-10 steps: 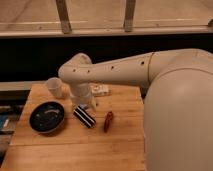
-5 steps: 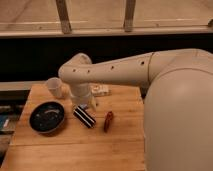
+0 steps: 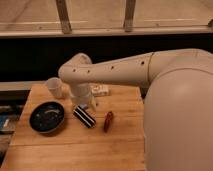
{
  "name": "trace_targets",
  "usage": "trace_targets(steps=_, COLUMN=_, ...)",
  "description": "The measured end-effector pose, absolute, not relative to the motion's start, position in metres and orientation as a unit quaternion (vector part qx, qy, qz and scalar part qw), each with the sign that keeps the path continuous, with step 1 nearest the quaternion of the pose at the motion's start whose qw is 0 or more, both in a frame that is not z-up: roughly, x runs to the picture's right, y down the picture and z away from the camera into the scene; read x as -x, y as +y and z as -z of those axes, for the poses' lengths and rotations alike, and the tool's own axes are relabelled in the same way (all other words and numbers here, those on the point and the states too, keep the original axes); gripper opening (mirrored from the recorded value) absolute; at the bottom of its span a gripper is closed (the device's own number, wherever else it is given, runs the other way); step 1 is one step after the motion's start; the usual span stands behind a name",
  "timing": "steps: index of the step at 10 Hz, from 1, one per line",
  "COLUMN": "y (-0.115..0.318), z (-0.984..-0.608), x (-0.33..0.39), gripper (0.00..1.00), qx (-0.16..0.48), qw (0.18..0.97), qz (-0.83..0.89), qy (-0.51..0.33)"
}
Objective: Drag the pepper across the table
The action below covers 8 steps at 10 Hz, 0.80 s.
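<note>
The pepper (image 3: 108, 121) is small, slender and red-orange. It lies on the light wooden table (image 3: 75, 147) near its middle right. My gripper (image 3: 89, 103) hangs from the white arm, well above the table, up and to the left of the pepper and apart from it. A black-and-white striped block (image 3: 84, 116) lies right under the gripper, left of the pepper.
A dark round bowl (image 3: 46, 117) sits at the table's left. A white cup (image 3: 54, 87) stands at the back left. A small white box (image 3: 100, 90) lies at the back behind the arm. My white body fills the right side of the view.
</note>
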State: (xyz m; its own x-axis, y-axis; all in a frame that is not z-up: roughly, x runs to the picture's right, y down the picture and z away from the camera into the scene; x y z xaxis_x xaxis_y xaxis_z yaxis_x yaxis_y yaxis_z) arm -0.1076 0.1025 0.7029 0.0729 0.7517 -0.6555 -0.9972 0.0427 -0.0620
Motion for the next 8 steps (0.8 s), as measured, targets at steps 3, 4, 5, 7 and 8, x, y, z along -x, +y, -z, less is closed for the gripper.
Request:
trace_targets(steps=3, y=0.102, z=-0.702, x=0.107, gripper=0.65, qx=0.261, qw=0.683, qz=-0.641, qy=0.233)
trace_targets(steps=4, y=0.101, z=-0.701, x=0.102, gripper=0.65, qx=0.257, qw=0.682, qz=-0.644, qy=0.232)
trace_targets(steps=5, y=0.099, z=-0.699, x=0.098, gripper=0.65, qx=0.252, qw=0.681, qz=-0.649, qy=0.227)
trace_targets(steps=7, y=0.097, z=-0.698, x=0.085, gripper=0.65, qx=0.240, qw=0.681, qz=-0.657, qy=0.216)
trace_targets(steps=8, y=0.097, z=-0.698, x=0.079, gripper=0.65, qx=0.236, qw=0.681, qz=-0.661, qy=0.210)
